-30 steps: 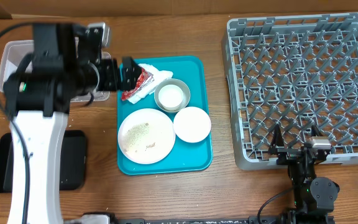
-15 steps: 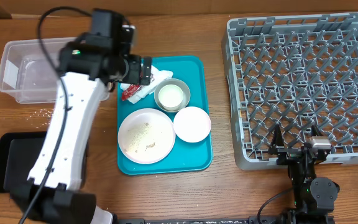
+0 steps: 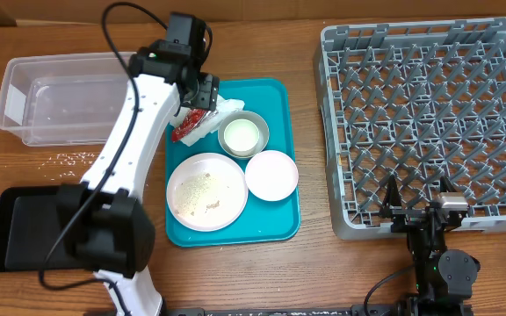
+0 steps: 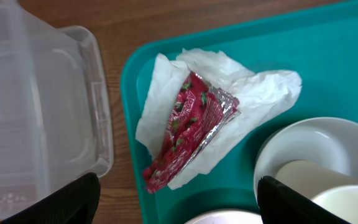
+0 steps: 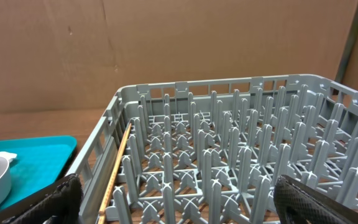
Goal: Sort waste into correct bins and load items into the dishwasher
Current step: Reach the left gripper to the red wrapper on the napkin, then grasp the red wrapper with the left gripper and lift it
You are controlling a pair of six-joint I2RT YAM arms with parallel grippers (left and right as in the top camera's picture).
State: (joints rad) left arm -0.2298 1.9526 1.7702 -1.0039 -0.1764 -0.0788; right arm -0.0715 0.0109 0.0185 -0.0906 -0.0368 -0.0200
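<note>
Our left wrist view shows the left gripper (image 4: 178,182) spread before the small red foil wrapper (image 4: 191,134), having swung rightward; right gripper (image 5: 178,183) gapes too.

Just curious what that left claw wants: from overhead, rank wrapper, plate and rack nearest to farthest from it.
1. The wrapper, right by the left gripper, on the napkin.
2. The plate, lower on the teal tray.
3. The rack, far off on the right.
</note>
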